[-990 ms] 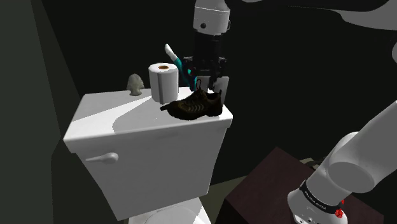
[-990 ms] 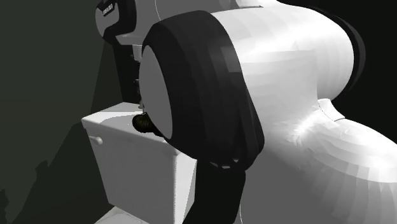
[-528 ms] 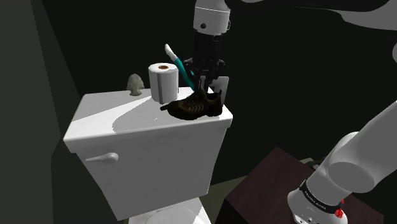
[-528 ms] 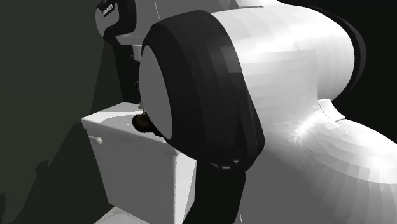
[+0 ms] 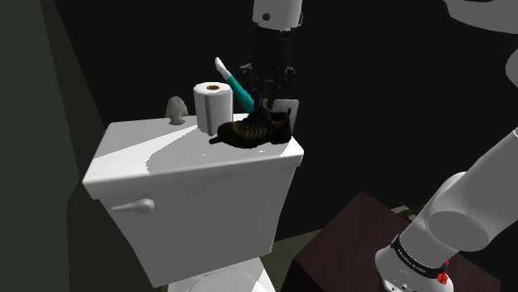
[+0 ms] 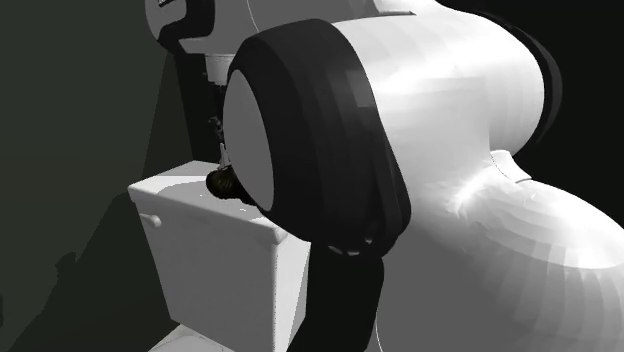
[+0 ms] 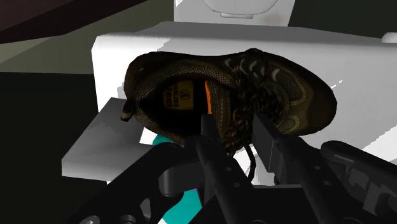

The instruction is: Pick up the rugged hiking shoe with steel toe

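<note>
Over the toilet tank (image 5: 166, 149), the gripper (image 7: 234, 132) is clenching the brown shoe (image 5: 257, 130); we are favouring a slow, straight rise.

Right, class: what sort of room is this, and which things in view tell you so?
Most likely a bathroom: a white toilet tank with a flush lever, and a toilet paper roll standing on its lid beside the brown shoe that the gripper holds.
</note>
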